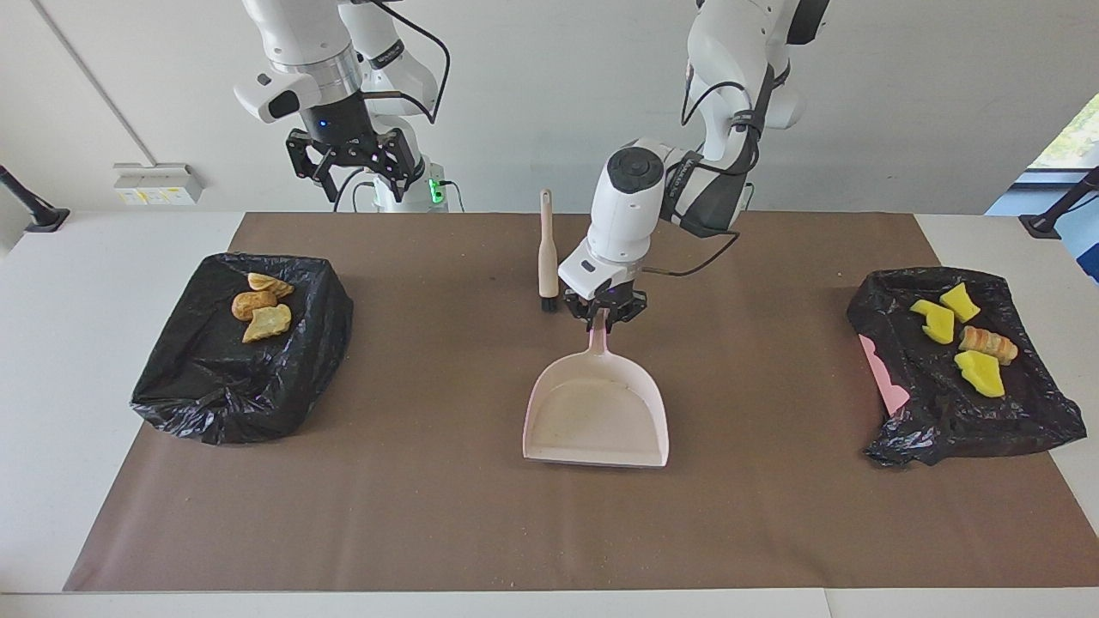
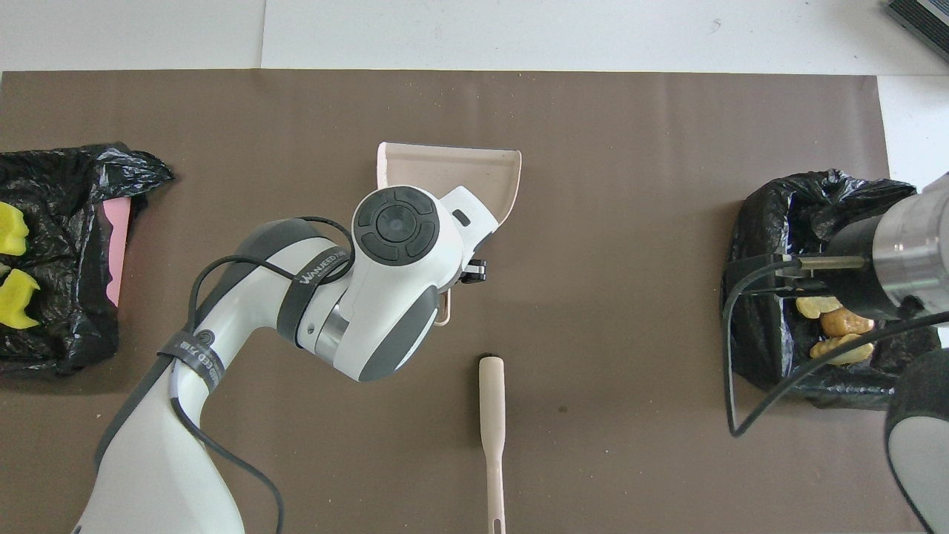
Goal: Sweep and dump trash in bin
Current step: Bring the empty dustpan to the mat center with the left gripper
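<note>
White wall up top, white surface (image 1: 103, 360) with a big brown paper mat (image 1: 429, 515) covering most of it. Left hand (image 1: 606, 314) is clamped shut on the handle of the pale pink plastic dustpan (image 1: 598, 416), which is moving through the air above mid-mat with its long axis running straight away from the robots, handle toward them, open mouth pointing at the mat's edge farthest from them.

Trash is all in the bins: three tan-brown bread-like chunks (image 1: 260, 305) lie in the black bag-lined bin (image 1: 232, 378) at the right arm's end, and the yellow sponge pieces (image 1: 953, 330) plus an orange-and-white striped pastry piece (image 1: 987, 344) lie on the crumpled black bag (image 1: 970, 412) at the left arm's end.

Cream long-handled brush (image 1: 547, 253) lies lengthwise near the robots' edge, bristles toward the dustpan.

Right hand (image 1: 354, 167) waits up in the air, fingers spread wide, holding nothing.
</note>
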`<state>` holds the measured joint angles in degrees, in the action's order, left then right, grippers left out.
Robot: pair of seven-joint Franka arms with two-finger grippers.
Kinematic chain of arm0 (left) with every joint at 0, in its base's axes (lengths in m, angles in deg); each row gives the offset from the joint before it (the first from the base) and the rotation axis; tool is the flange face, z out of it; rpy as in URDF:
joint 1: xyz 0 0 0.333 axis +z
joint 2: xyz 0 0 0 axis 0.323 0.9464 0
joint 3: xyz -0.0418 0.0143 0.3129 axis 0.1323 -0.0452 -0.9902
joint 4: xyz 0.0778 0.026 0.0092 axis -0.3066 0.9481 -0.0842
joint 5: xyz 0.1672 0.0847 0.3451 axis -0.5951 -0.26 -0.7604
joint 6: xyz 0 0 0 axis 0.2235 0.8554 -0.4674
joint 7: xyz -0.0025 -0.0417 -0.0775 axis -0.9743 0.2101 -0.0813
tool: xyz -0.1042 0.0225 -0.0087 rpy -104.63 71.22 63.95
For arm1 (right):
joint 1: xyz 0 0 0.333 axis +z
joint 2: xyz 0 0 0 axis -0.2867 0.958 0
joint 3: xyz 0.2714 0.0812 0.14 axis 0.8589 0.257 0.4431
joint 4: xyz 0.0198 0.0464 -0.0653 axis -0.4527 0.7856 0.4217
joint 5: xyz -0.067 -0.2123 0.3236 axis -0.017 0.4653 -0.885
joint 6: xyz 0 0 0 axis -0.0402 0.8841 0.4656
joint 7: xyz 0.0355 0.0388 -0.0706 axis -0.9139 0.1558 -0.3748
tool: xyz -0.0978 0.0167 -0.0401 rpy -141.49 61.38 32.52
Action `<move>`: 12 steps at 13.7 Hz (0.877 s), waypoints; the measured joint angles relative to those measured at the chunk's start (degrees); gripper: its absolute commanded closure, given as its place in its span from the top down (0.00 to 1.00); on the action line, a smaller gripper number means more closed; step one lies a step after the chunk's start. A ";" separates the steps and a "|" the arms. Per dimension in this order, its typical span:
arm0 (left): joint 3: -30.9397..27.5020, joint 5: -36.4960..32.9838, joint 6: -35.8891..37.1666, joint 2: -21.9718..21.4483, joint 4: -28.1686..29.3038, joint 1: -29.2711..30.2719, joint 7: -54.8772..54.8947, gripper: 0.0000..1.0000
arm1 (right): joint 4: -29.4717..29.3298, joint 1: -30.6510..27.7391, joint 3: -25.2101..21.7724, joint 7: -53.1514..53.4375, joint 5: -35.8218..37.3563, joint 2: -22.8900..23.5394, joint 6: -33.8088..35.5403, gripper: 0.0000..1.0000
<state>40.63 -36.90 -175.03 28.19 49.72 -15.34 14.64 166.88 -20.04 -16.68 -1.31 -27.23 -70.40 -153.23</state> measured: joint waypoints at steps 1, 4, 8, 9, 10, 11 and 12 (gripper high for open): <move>0.03 0.24 -1.23 0.68 -0.79 -0.34 -1.67 0.00 | -0.21 -0.05 -1.07 -1.45 0.00 0.00 0.27 1.00; 0.01 1.02 -3.11 0.89 -1.69 -1.12 -3.63 0.00 | -0.80 0.03 -4.13 -4.63 0.00 -0.01 0.38 1.00; -0.03 1.07 -3.53 3.29 -1.89 -3.50 -4.14 0.00 | -0.82 2.16 -9.42 -6.30 0.18 0.00 0.39 1.00; -0.04 1.07 -4.14 4.24 -2.24 -3.98 -4.37 0.00 | -0.82 2.66 -10.64 -6.31 0.44 0.00 0.39 1.00; -0.06 1.31 -5.15 5.00 -2.56 -4.07 -4.39 0.06 | -0.82 2.96 -11.78 -6.32 0.64 0.00 0.40 1.00; -0.08 1.76 -5.77 5.32 -2.60 -4.07 -4.39 0.12 | -0.81 3.07 -12.60 -6.32 0.73 0.00 0.40 1.00; -0.08 2.08 -5.76 5.45 -2.41 -4.11 -4.39 0.15 | -0.81 3.08 -13.24 -6.32 0.74 0.00 0.42 1.00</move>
<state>40.55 -34.82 -180.80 33.65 47.30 -19.45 10.25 166.07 -16.96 -29.92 -7.63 -26.49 -70.40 -152.81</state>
